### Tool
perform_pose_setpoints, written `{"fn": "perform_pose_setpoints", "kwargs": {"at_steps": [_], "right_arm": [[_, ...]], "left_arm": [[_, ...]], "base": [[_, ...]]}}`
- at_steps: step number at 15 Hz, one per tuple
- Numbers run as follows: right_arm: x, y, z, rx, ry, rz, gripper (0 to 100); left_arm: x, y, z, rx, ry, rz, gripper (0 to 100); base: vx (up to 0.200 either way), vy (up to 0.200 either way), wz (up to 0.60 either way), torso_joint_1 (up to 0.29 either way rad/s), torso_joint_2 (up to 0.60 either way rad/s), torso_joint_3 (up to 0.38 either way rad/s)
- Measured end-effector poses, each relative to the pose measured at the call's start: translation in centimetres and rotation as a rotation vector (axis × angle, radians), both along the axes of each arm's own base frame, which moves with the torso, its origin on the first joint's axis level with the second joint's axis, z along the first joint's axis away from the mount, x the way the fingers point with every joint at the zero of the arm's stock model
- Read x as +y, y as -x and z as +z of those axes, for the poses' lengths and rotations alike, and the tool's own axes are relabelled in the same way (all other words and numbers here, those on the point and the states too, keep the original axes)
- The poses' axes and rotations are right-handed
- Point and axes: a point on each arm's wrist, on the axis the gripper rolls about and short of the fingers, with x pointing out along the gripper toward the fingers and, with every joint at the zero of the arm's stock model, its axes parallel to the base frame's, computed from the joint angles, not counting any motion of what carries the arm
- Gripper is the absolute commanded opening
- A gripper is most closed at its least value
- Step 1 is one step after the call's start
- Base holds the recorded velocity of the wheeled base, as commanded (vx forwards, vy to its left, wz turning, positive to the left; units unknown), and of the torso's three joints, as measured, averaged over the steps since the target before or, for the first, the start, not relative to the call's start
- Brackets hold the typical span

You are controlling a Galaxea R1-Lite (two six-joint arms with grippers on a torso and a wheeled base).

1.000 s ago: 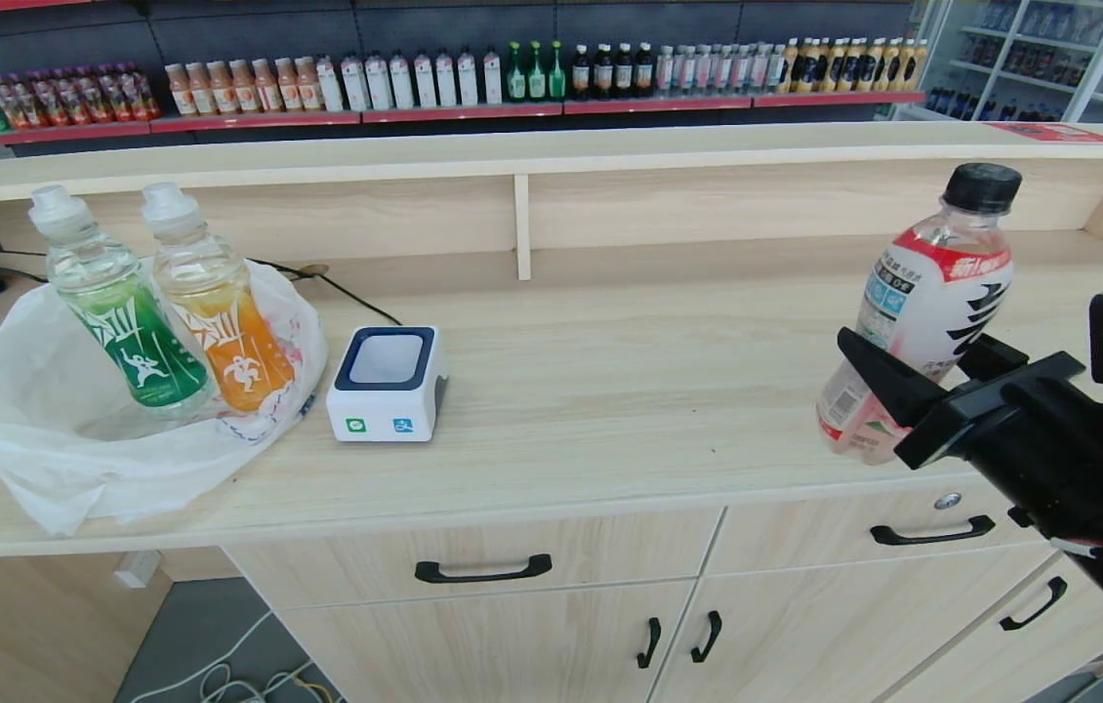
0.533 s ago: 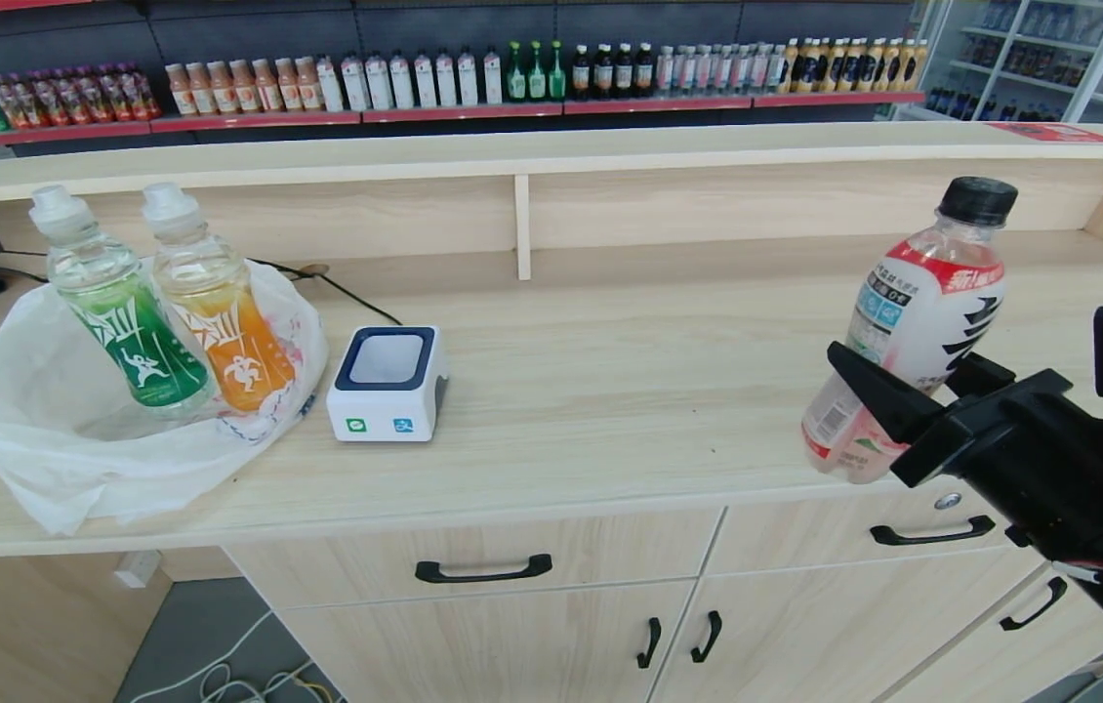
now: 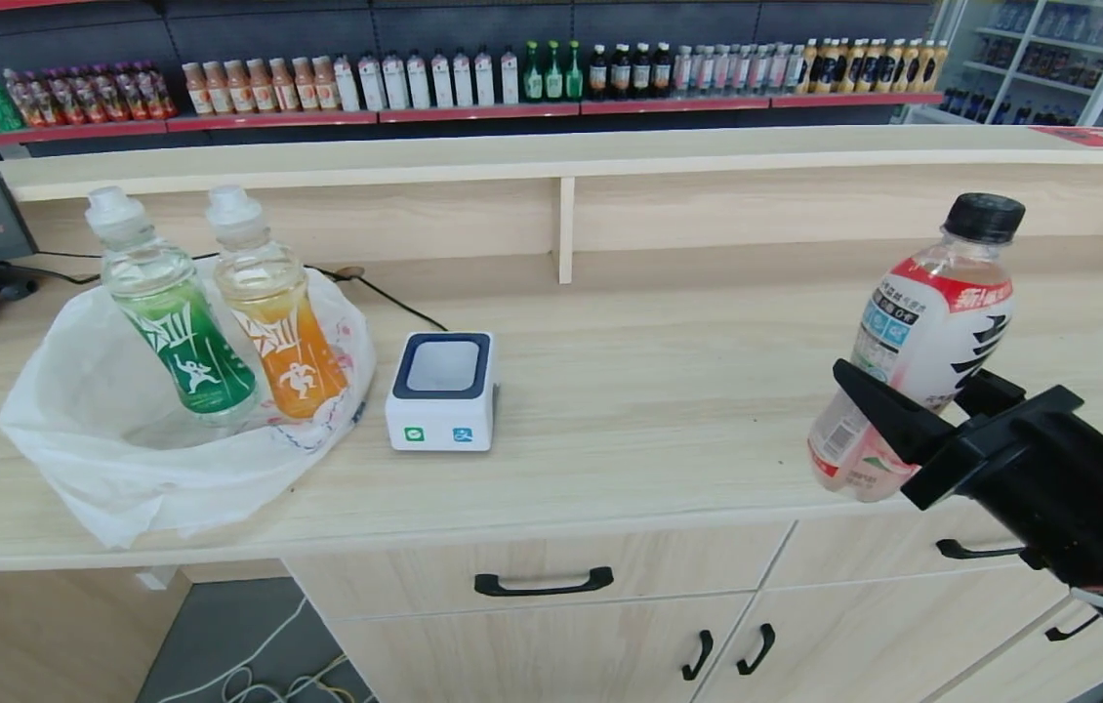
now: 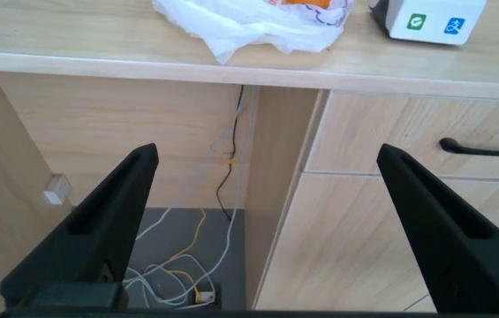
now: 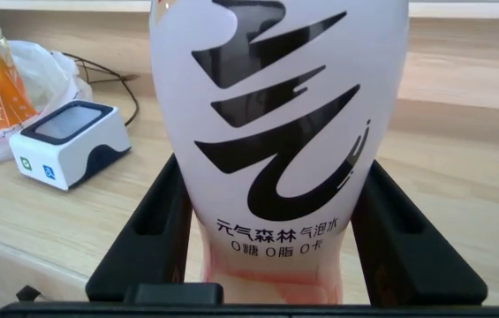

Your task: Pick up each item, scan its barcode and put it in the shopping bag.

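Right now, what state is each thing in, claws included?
Black-capped bottle with white and red label: capped, tilted, gripped.
Right claw: shut on that bottle.
Left claw: open, empty.
Green-labelled clear plastic bottle: capped, in bag.
Orange-labelled clear plastic bottle: capped, in bag.
White plastic shopping bag: open.
White box scanner with dark blue rim: upright, uncovered.
Wooden cabinet drawers: shut.

Loads of open counter between scanner and white bottle. Bag half taken up by green bottle and orange bottle, room left at near side, scanner parked just beside it.
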Motion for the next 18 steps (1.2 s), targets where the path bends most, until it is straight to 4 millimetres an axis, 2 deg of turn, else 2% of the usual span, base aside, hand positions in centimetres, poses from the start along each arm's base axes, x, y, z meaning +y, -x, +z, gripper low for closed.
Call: {"fn": "perform_pose_setpoints", "kwargs": {"at_steps": [8,11,14,18], "right_arm": [[0.08,-0.15,0.02,0.0,0.0,0.0,0],[0.14,-0.27,0.8,-0.035,-0.017,0.0,0],[-0.14,0.38,0.12,-0.006,-0.003,0.001,0],[-0.13,0.45,0.41,-0.018,-0.008,0.003,0]], "left_arm": [[0.0,0.0,0.0,0.0,0.001,0.0,100],[0.0,0.0,0.0,0.0,0.001,0.0,100],[0.0,0.0,0.0,0.0,0.001,0.0,100],[0.0,0.0,0.0,0.0,0.001,0.0,100]], "base": [[0.0,0.2,0.0,0.001,0.0,0.001],[0.0,0.2,0.0,0.001,0.0,0.002],[0.0,0.2,0.0,0.002,0.01,-0.001],[0.0,0.2,0.0,0.005,0.0,0.002]]}}
